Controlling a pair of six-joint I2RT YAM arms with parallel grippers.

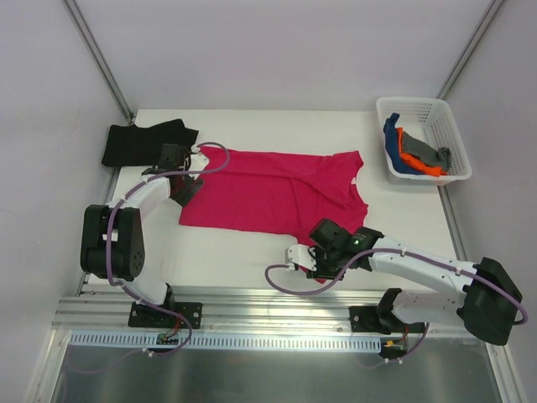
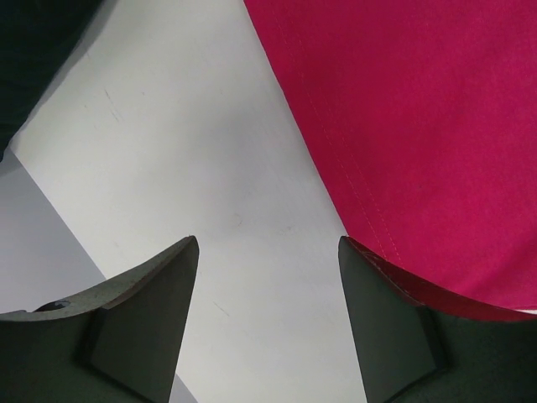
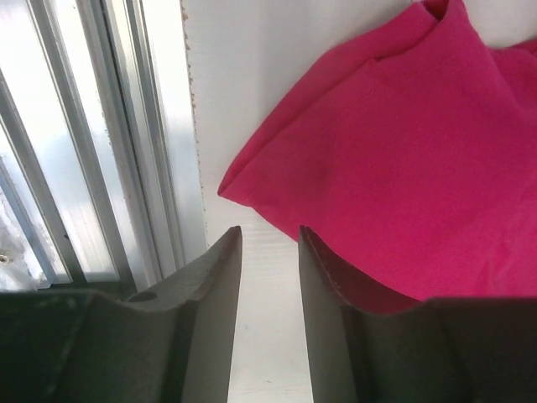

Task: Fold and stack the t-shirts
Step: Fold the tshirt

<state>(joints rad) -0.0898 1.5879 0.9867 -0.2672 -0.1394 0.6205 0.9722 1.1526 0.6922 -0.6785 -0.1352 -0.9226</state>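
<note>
A crimson-pink t-shirt (image 1: 277, 189) lies spread across the middle of the table, and a small white label shows at its right end. My left gripper (image 1: 186, 191) is at the shirt's left edge. In the left wrist view it (image 2: 268, 252) stands open over bare table, with its right finger above the shirt's hem (image 2: 403, 151). My right gripper (image 1: 299, 259) is at the shirt's near edge. Its jaws (image 3: 270, 239) are open by a narrow gap with only table between them, and a folded corner of the shirt (image 3: 377, 168) lies just ahead of their tips. A black t-shirt (image 1: 138, 141) lies at the back left.
A white lattice basket (image 1: 436, 109) at the back right holds blue (image 1: 394, 147), orange (image 1: 413, 151) and grey (image 1: 436, 156) shirts. Aluminium rails (image 3: 92, 168) run along the table's near edge, close to my right gripper. Metal frame posts rise at the back corners.
</note>
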